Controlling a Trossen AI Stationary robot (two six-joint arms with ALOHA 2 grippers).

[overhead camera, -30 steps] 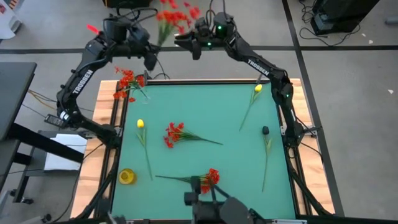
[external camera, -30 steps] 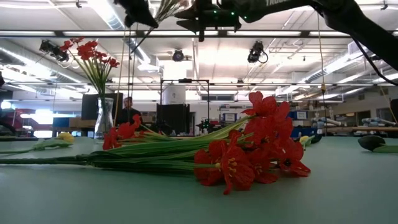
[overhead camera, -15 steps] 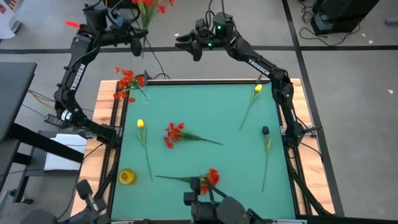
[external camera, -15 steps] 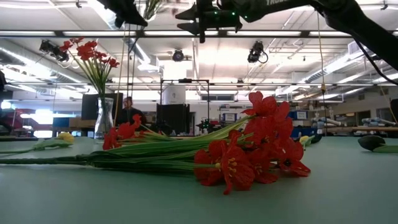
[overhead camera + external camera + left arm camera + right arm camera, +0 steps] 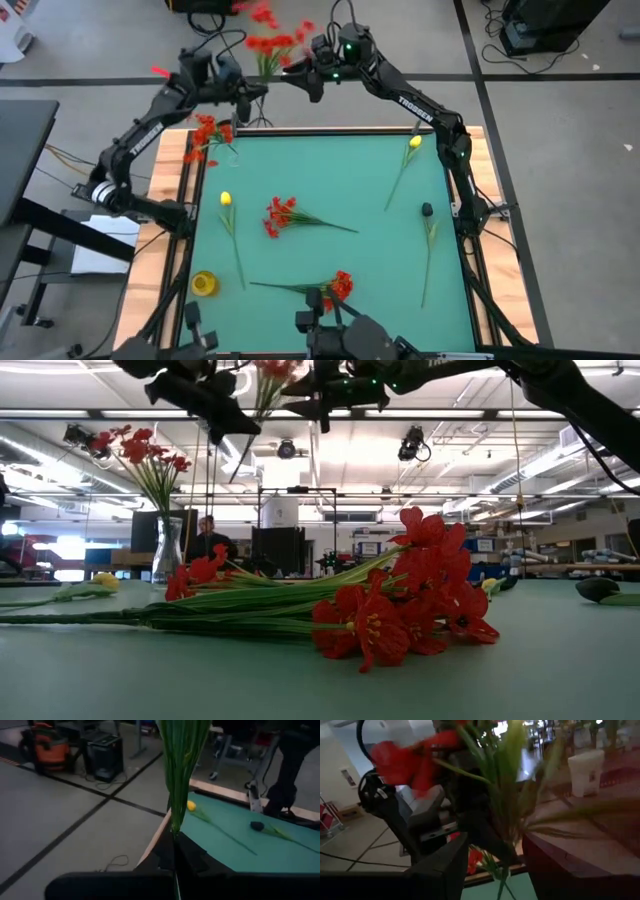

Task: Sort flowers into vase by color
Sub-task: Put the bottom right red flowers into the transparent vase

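Observation:
My left gripper [image 5: 252, 90] is shut on a spray of red flowers [image 5: 270, 42], raised beyond the table's far edge, blossoms uppermost. My right gripper [image 5: 297, 76] stands open just right of it. In the right wrist view the spray's green leaves [image 5: 505, 795] show beyond the gap between its fingers [image 5: 445, 867], and I cannot tell whether they touch. A clear vase [image 5: 167, 550] with red flowers [image 5: 208, 132] stands at the far left corner. Two red sprays [image 5: 285, 215] [image 5: 335, 288] and yellow tulips [image 5: 226, 200] [image 5: 414, 143] lie on the green mat. My left gripper pinches the spray's green stem [image 5: 175, 832] between its two shut fingers, below the leaves. The fingers come roughly level from the table's left and lie across the stem. The spray stands nearly upright, lifted clear, with its thin stem end [image 5: 238, 460] hanging below the fingers.
A small yellow round container [image 5: 204, 284] sits near the mat's near left corner. A third stem with a dark head [image 5: 427, 212] lies at the right. A camera mount [image 5: 330, 320] stands at the near edge. A person [image 5: 207, 535] stands in the room behind.
My left gripper, shut on the red spray, first swung away from my right gripper toward the left. It then came back toward my right gripper and sank lower. The spray went with it and stayed upright. My right arm has kept its place.

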